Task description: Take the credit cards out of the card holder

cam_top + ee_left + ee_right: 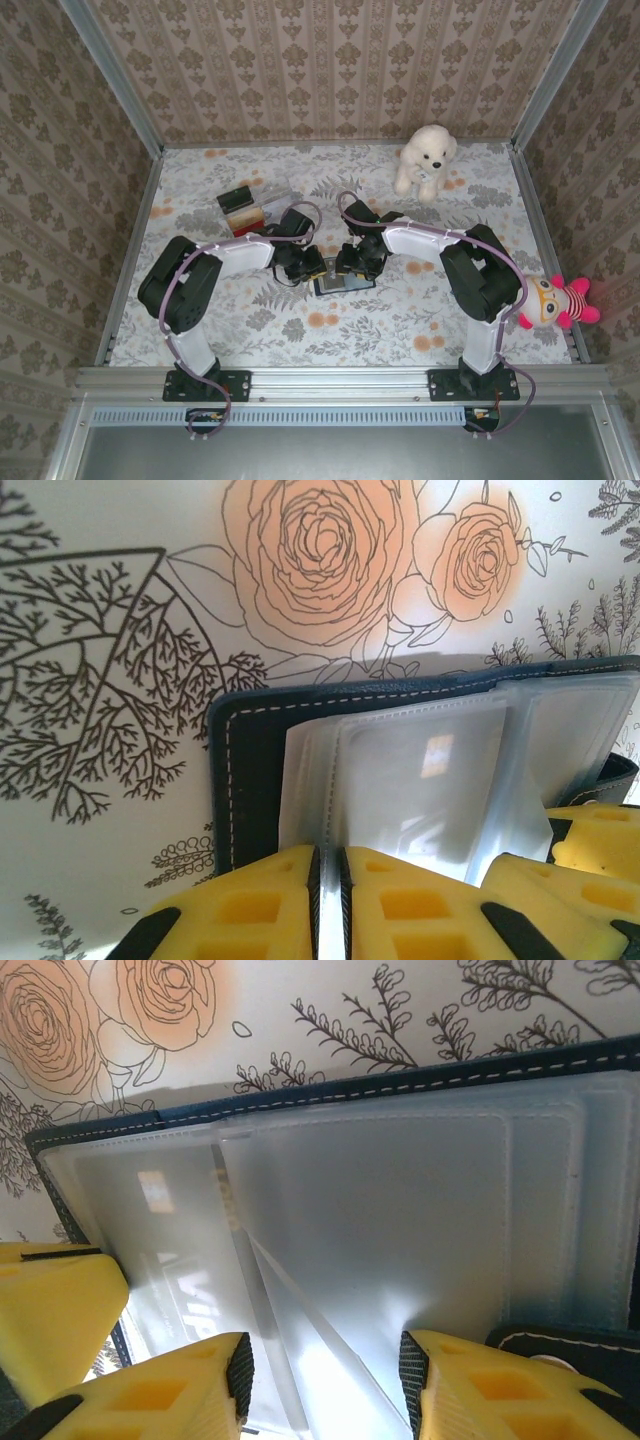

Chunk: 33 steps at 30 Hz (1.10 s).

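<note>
The card holder (340, 283) lies open on the flowered tablecloth between my two grippers. It is dark navy (250, 770) with white stitching, and its clear plastic sleeves (420, 770) fan upward. My left gripper (328, 855) is shut on the thin edge of one sleeve and sits at the holder's left side (308, 265). My right gripper (325, 1350) is open, its fingers astride the sleeves (400, 1220), at the holder's top edge (357, 262). Faint "VIP" lettering (185, 1300) shows through one sleeve. Glare hides the cards' colours.
A clear plastic box (250, 208) with flat dark and red pieces stands at the back left. A white plush dog (425, 158) sits at the back right. A pink and yellow doll (558, 300) lies at the right edge. Patterned walls enclose the table.
</note>
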Available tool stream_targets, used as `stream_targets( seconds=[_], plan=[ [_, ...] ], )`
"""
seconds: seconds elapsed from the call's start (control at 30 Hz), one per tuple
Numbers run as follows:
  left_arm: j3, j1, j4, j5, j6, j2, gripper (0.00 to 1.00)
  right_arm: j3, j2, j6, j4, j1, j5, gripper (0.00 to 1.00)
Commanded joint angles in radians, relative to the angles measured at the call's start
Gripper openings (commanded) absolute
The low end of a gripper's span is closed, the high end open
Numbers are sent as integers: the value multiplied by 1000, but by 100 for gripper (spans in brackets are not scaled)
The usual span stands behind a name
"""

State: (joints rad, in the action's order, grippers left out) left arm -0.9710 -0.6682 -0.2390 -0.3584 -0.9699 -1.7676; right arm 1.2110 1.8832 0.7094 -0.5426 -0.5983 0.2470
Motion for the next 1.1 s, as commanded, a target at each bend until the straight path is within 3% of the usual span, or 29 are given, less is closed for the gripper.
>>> stream_targets(
  seconds=[0.0,0.5,0.83,1.07],
  plan=[
    [-31,-5,-3,-33,44,26,15,5,38,-8,-26,6,21,45],
    [-49,-2,26,-128,100,53,15,-8,39,-5,-21,29,38,37],
    [-57,-10,72,-173,101,14,20,-23,-1,0,32,38,84,33],
    [-78,-9,-8,-120,119,16,10,-36,-96,21,37,49,89,34]
  ],
)
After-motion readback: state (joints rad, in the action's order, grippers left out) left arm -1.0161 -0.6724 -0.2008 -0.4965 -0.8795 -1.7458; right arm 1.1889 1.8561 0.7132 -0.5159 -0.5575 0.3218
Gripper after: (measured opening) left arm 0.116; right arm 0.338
